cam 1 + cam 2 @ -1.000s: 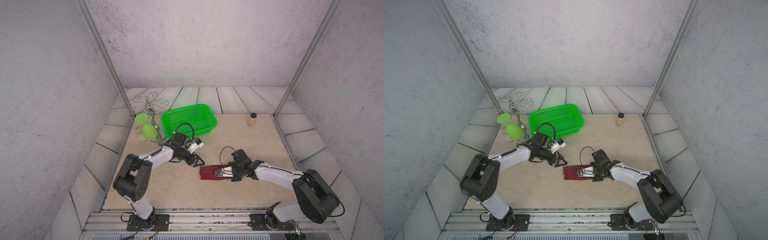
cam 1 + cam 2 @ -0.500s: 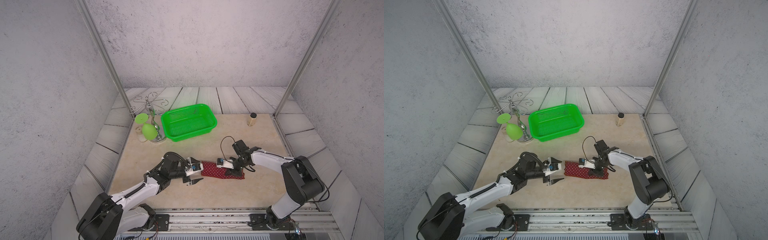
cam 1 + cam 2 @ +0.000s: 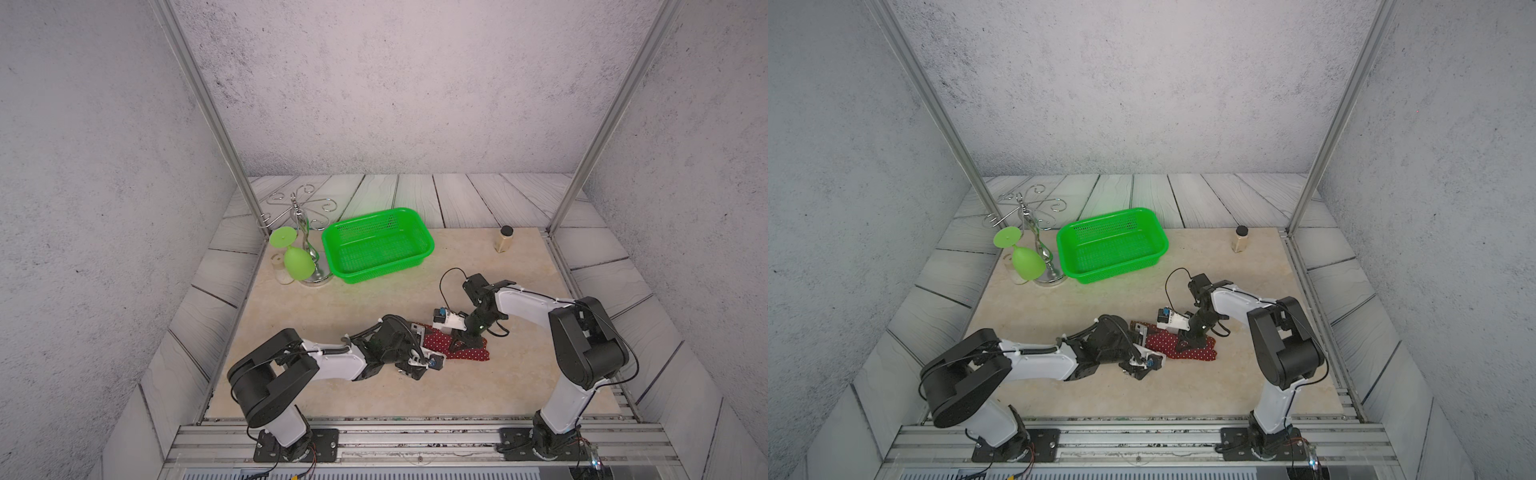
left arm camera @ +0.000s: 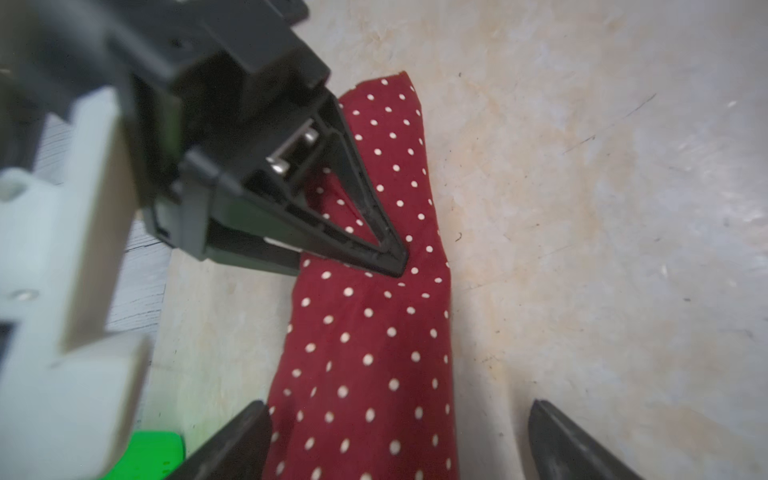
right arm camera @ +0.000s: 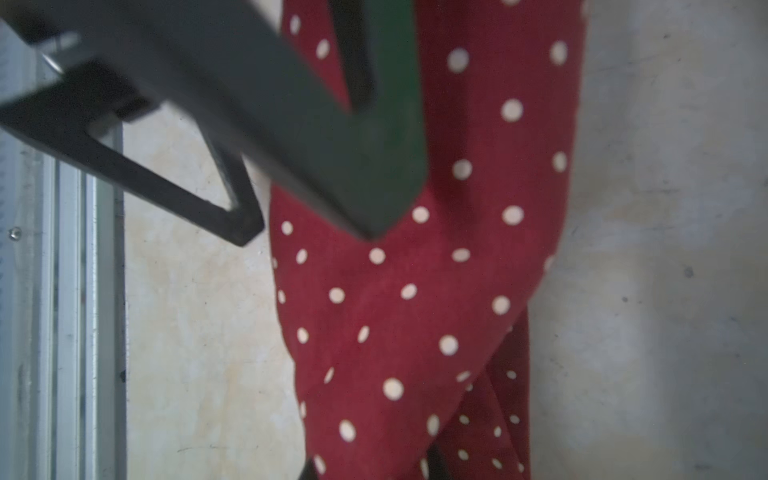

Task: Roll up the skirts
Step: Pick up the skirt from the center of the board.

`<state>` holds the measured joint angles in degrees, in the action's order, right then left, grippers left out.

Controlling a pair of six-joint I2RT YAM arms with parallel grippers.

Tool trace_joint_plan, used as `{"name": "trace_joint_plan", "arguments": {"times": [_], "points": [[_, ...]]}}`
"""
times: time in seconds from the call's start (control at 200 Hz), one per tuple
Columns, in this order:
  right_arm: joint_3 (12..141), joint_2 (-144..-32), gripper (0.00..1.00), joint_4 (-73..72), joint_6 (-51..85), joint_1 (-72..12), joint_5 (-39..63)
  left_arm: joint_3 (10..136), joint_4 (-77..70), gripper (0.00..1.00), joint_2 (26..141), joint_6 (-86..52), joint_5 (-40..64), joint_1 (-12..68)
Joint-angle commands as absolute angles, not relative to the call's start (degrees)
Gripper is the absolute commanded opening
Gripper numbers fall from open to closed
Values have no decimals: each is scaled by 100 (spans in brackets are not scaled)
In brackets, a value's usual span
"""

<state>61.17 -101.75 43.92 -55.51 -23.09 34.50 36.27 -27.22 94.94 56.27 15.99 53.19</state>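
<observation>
Straddling skirt point(image 3: 473, 354) end, left tool point(image 4: 401, 440) spread wide; right tool point(image 3: 461, 343) pinching skirt fold.

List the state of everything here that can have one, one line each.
Skirt: gathered into a long narrow roll, lying flat.
Left gripper: open, one finger on either side of the skirt.
Right gripper: shut, pinching the skirt.
Basket: upright, empty.
Glass: hanging bowl down from the rack.
Jar: upright, lid on.
</observation>
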Motion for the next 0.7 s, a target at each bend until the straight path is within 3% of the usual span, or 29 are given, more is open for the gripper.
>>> {"name": "trace_joint_plan", "arguments": {"times": [0.0,0.175,0.27,0.335,0.365,0.395,0.455,0.605,0.696], "points": [[6207,-10414,22,4842,-5579,-2288,3655,3847,-2874,93,9939,5977,1420,5385],[6115,-10330,25,4788,-5560,-2266,3665,4381,-2573,66,10455,5665,922,5427],[6034,-10242,30,4653,-5452,-2225,3656,4482,-2513,58,10539,5617,894,5457],[5999,-10198,38,4392,-5056,-2152,3638,4489,-2430,38,10521,5600,905,5505],[5988,-10166,47,4184,-4708,-2078,3627,4491,-2341,25,10492,5606,898,5517],[5985,-10116,54,3966,-4302,-1990,3546,4481,-2286,22,10449,5565,888,5523],[6037,-9938,60,3810,-3873,-1738,3635,4364,-2235,13,10349,5513,897,5538],[6174,-8944,68,3703,-3345,-914,3846,4125,-1985,7,9914,5122,506,5495],[5872,-8034,70,3104,-2640,-570,3357,4309,-1339,2,9456,4436,487,5236]]}}
